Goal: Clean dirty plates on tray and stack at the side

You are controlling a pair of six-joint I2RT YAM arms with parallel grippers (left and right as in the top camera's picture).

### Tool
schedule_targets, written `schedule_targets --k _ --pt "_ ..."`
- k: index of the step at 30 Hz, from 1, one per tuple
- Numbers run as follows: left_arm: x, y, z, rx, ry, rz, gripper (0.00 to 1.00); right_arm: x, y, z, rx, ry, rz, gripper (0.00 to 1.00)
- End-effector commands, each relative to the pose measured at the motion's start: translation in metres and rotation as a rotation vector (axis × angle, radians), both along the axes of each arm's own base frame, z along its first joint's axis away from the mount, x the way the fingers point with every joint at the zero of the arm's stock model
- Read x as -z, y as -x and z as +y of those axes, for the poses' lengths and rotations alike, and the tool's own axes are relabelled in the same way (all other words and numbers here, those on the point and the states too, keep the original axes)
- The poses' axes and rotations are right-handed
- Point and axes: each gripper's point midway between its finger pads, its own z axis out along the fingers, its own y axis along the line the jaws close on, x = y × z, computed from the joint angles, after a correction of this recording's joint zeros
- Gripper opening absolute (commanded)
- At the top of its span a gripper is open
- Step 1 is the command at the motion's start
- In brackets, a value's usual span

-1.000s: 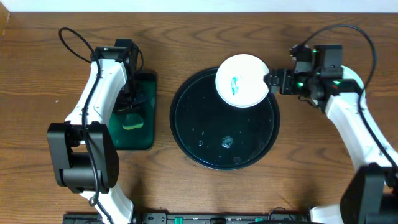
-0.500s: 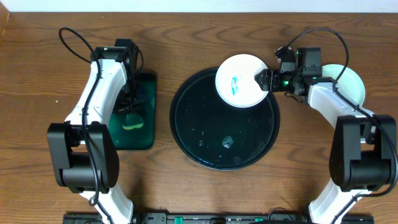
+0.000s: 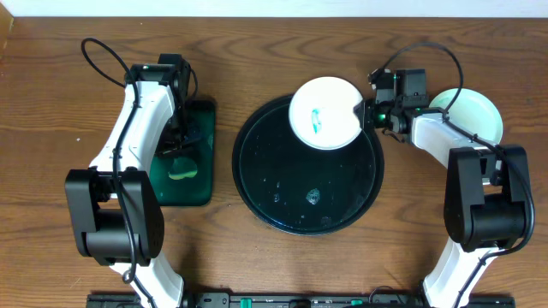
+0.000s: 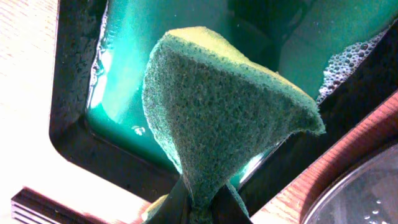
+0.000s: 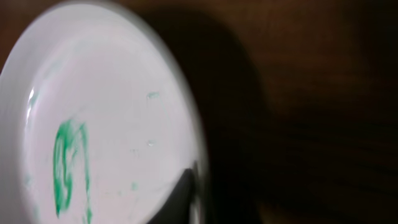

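A white plate (image 3: 324, 113) with a teal-green smear at its centre sits over the far rim of the round black tray (image 3: 274, 158). My right gripper (image 3: 365, 115) is shut on the plate's right edge. In the right wrist view one dark finger (image 5: 181, 194) lies on the plate (image 5: 112, 124) just inside its rim. A pale mint-green plate (image 3: 469, 116) rests on the table to the right, partly under my right arm. My left gripper (image 4: 202, 208) is shut on a green sponge (image 4: 217, 106), which hangs over the green rectangular tray (image 3: 199, 184).
The rectangular tray (image 4: 118, 81) holds teal soapy water with foam (image 4: 348, 62) at one corner. Droplets and a small puddle (image 3: 312, 196) lie on the black tray. The black tray's rim (image 4: 367, 193) shows at the lower right of the left wrist view.
My right gripper moved left to the white plate and went from open to shut on its rim. The plate shifted slightly left. The mint-green plate came into view. The left arm stayed still.
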Motion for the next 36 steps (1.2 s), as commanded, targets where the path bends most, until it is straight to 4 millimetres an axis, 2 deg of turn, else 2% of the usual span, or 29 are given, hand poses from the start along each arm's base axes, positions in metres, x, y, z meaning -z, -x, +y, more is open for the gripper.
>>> schedule_targets --k 1,8,11,14,16,19,23,30,36 --pt "0.001 0.003 0.000 0.007 -0.001 0.013 0.07 0.012 0.013 0.014 -0.002 -0.027 0.067 0.01" --pt "0.001 0.003 0.000 0.008 -0.001 0.013 0.07 0.011 0.018 0.012 0.019 -0.039 0.097 0.01" --pt "0.001 0.003 0.000 0.007 -0.001 0.013 0.07 0.002 0.024 0.016 0.022 -0.048 0.115 0.01" --pt "0.001 0.003 0.000 0.008 -0.001 0.014 0.07 -0.008 0.040 0.019 0.024 -0.047 0.164 0.01" --pt "0.001 0.003 0.000 0.013 -0.001 0.014 0.07 -0.011 0.058 0.019 0.039 -0.042 0.237 0.01" --pt "0.002 0.003 0.000 0.026 0.001 0.018 0.07 -0.008 0.085 0.021 0.041 -0.025 0.346 0.01" --pt "0.008 0.001 0.000 0.050 0.003 0.007 0.07 -0.001 0.108 0.031 0.007 0.010 0.422 0.01" --pt "0.052 -0.006 0.000 0.074 0.006 -0.026 0.07 0.000 0.119 0.055 -0.063 0.039 0.418 0.01" --pt "0.084 -0.012 0.000 0.111 0.010 0.002 0.07 0.000 0.123 0.057 -0.069 0.044 0.433 0.01"
